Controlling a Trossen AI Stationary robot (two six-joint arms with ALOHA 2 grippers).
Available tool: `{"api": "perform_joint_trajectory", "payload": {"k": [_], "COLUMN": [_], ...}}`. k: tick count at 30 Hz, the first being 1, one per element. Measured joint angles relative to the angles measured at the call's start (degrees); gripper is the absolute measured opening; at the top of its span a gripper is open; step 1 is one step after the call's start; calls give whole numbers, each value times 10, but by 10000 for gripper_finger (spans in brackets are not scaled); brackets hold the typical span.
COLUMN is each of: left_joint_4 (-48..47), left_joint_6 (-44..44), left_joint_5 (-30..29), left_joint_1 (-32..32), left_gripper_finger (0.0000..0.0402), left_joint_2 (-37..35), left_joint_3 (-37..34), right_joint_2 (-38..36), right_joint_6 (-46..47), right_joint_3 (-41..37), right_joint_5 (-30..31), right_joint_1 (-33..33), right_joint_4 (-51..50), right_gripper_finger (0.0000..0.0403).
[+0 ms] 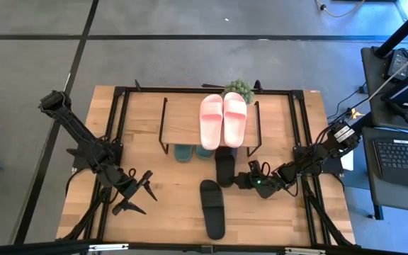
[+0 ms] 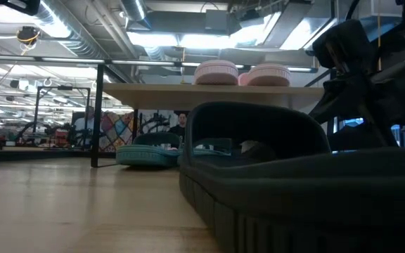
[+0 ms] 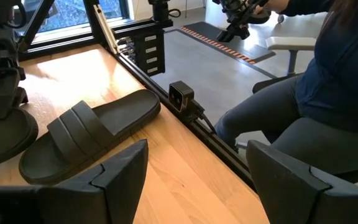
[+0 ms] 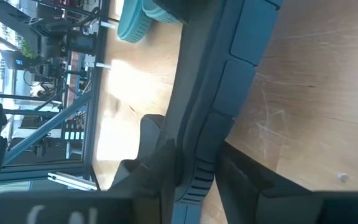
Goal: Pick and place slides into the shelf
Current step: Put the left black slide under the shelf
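Note:
The shelf (image 1: 183, 120) stands at the table's far middle, and the pale pink pair (image 1: 222, 119) lies on its top board. The green pair (image 1: 193, 151) sits under the board, heels showing. One black slide (image 1: 212, 207) lies loose on the near middle of the table and fills the low view (image 2: 280, 190). The other black slide (image 1: 224, 167) has its toe end under the shelf's front edge. My right gripper (image 1: 243, 180) is shut on it from the right. My left gripper (image 1: 137, 191) hovers open near the left edge, with the loose slide (image 3: 92, 134) ahead of it. My right gripper pinches the black slide by its side edge (image 4: 194, 177) near the heel end, one finger on each face of the sole. The fingers come from the table's right, with the wrist rolled on its side. Whether the slide rests on the table cannot be told.
A small green plant (image 1: 238, 88) stands behind the shelf. The black frame rails (image 1: 119, 134) run along the table's left, right and far sides. A seated person (image 3: 328, 93) is beyond the near edge. Bare wood lies to the left of the loose slide.

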Motion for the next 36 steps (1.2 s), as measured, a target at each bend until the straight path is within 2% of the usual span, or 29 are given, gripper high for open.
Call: {"api": "perform_joint_trajectory", "payload": {"k": [25, 36], "left_joint_4": [-11, -12], "left_joint_6": [-14, -14], "left_joint_5": [0, 0], "left_joint_1": [0, 0], "left_gripper_finger": [263, 263], "left_joint_2": [0, 0], "left_joint_3": [0, 0], "right_joint_2": [1, 1], "right_joint_6": [-2, 0], "right_joint_3": [0, 0], "right_joint_5": [-9, -13], "right_joint_1": [0, -3], "right_joint_4": [30, 31], "right_gripper_finger": [195, 198]}}
